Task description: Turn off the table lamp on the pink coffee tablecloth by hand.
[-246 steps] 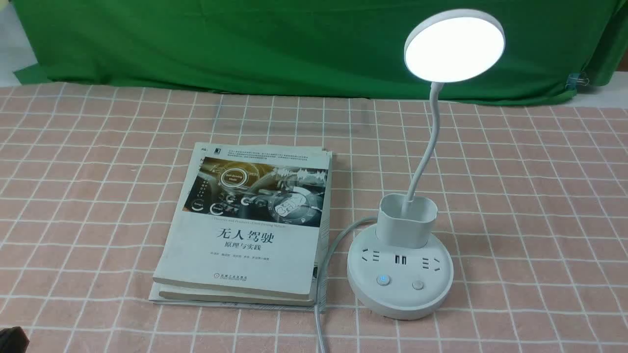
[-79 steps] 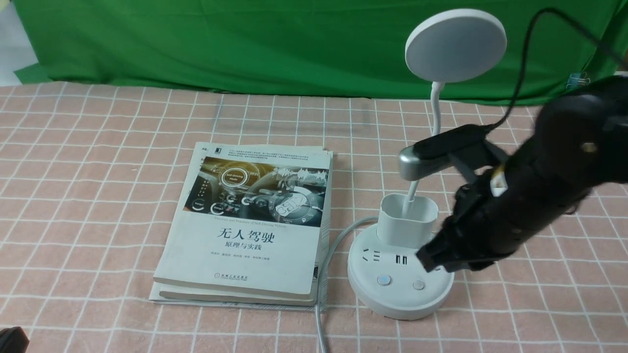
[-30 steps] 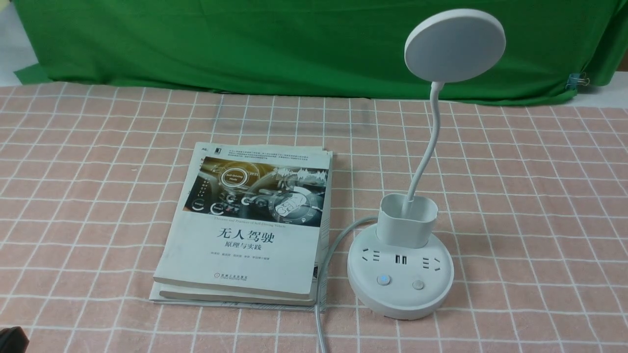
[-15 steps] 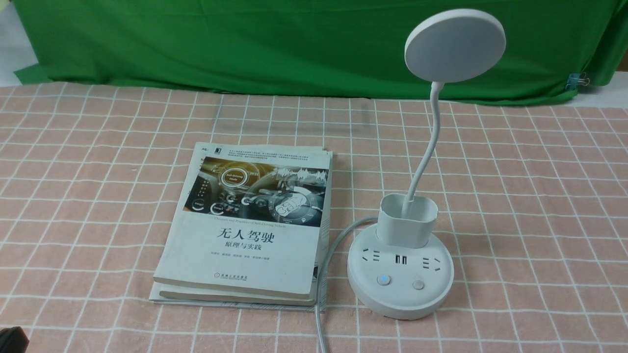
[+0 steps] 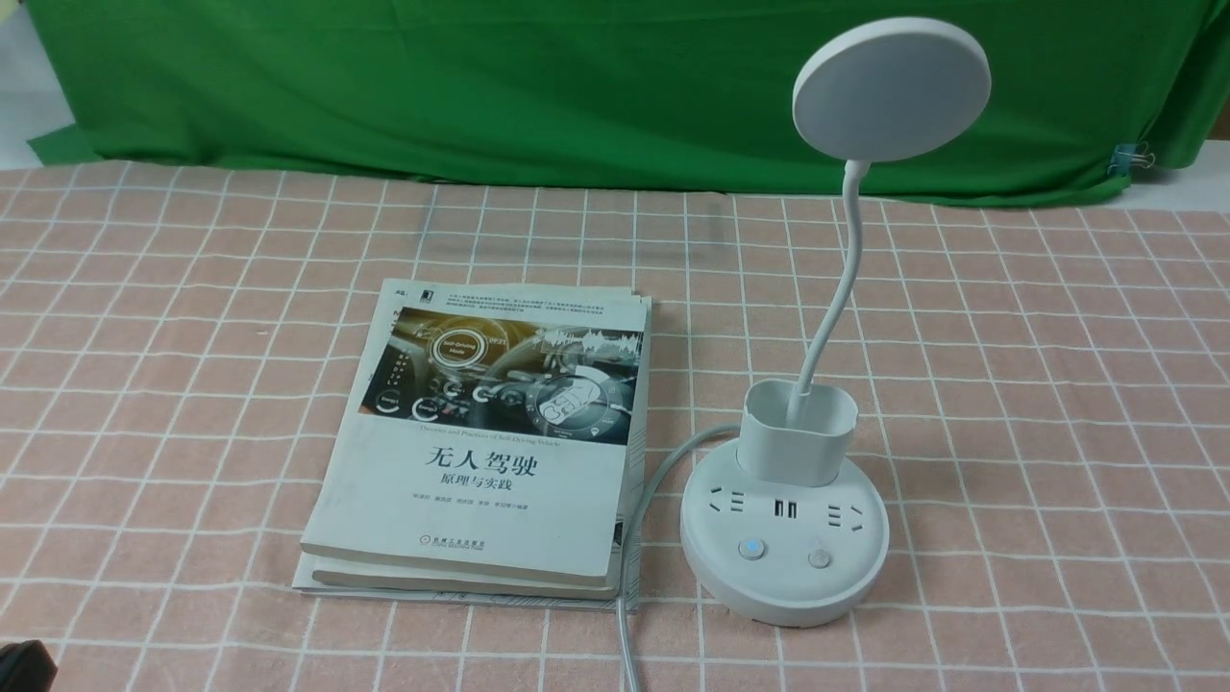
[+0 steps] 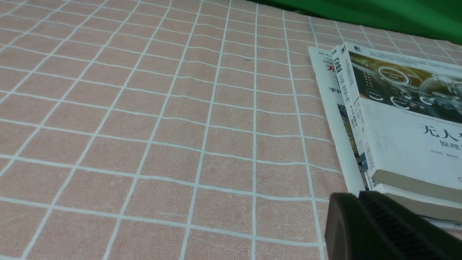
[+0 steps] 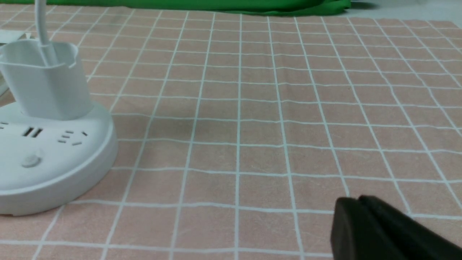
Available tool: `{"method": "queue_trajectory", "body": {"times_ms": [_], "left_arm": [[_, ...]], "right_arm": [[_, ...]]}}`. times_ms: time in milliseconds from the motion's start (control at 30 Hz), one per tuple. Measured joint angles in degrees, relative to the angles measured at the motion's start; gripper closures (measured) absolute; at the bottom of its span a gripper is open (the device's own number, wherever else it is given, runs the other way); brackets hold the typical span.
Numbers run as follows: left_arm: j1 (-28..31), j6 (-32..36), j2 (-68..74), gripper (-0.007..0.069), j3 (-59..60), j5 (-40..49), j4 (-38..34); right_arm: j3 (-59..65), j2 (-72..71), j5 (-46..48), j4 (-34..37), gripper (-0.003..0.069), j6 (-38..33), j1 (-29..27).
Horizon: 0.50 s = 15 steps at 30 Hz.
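Observation:
The white table lamp (image 5: 783, 538) stands on the pink coffee tablecloth (image 5: 1038, 384), right of centre. Its round disc head (image 5: 891, 88) is dark, not lit. Its base carries two buttons; the left button (image 5: 750, 549) glows faint blue, the right button (image 5: 819, 557) is plain. The lamp's base and cup also show in the right wrist view (image 7: 47, 144). My right gripper (image 7: 357, 200) is shut and empty, low over the cloth well to the right of the lamp. My left gripper (image 6: 357, 196) is shut and empty beside the books. Only the tip of my left gripper shows in the front view.
Two stacked books (image 5: 490, 442) lie left of the lamp, also in the left wrist view (image 6: 400, 119). The lamp's grey cord (image 5: 629, 577) runs between books and base toward the front edge. A green cloth (image 5: 480, 86) hangs at the back.
The lamp head was lit 8.2 s ago and is dark now. The right arm was at the lamp's base 2.6 s ago and has left the front view. Nothing has moved in the last second.

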Motion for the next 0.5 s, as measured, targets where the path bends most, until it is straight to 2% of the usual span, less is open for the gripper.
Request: {"method": "queue_trajectory", "body": {"times_ms": [500], "left_arm": [[0.0, 0.0, 0.0, 0.0618, 0.0, 0.0, 0.0]], "right_arm": [[0.0, 0.0, 0.0, 0.0, 0.057, 0.4, 0.0]]}}
